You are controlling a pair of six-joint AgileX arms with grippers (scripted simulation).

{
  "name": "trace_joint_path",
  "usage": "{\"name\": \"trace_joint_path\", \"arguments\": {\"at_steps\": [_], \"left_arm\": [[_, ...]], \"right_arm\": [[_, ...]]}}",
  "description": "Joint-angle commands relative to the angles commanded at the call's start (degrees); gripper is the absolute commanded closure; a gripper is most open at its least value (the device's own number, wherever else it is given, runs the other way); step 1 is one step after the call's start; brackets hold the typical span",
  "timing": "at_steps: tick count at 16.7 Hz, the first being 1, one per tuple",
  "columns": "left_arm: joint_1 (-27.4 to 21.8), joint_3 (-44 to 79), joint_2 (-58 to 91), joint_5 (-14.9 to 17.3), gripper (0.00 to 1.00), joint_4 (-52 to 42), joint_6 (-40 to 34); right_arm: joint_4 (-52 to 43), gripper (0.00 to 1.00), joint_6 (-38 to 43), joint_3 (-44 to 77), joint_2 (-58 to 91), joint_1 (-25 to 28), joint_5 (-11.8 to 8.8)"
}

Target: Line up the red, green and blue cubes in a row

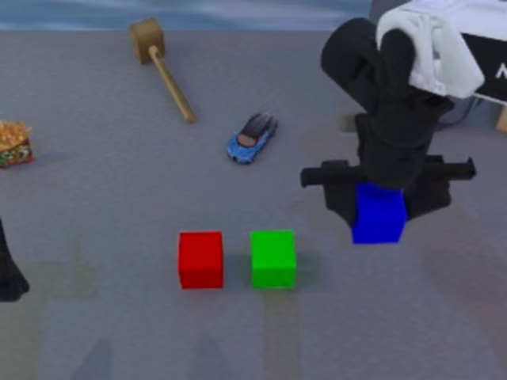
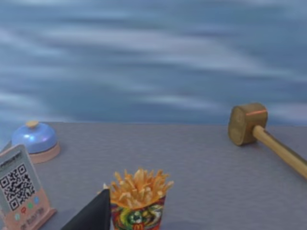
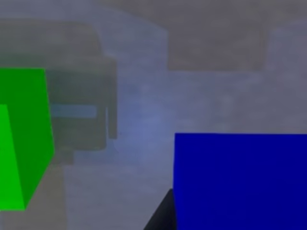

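The red cube (image 1: 200,259) and the green cube (image 1: 273,258) sit side by side on the table, a small gap between them, in the front middle. Right of the green cube and a little farther back is the blue cube (image 1: 379,214), with my right gripper (image 1: 379,207) shut on it from above. In the right wrist view the blue cube (image 3: 240,182) fills the lower part beside one dark finger (image 3: 163,216), and the green cube (image 3: 24,139) is off to the side. My left gripper (image 1: 8,277) is parked at the table's left edge; only one finger (image 2: 91,215) shows, set well off to the side.
A wooden mallet (image 1: 162,67) lies at the back left and a small blue brush at the back middle. A box of fries (image 1: 14,144) stands at the far left. The left wrist view also shows a blue bell (image 2: 33,139) and a QR card (image 2: 19,187).
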Motion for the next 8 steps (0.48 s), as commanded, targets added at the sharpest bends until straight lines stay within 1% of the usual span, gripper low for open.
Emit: {"name": "trace_joint_path", "arguments": {"at_steps": [3,8], "left_arm": [[0.0,0.0,0.0,0.0,0.0,0.0,0.0],[0.0,0.0,0.0,0.0,0.0,0.0,0.0]], "right_arm": [[0.61,1.0,4.87,-1.74,-1.93,3.18,0.11],[0.6,1.0,5.29,-1.71,-1.87,3.21,0.03]]}}
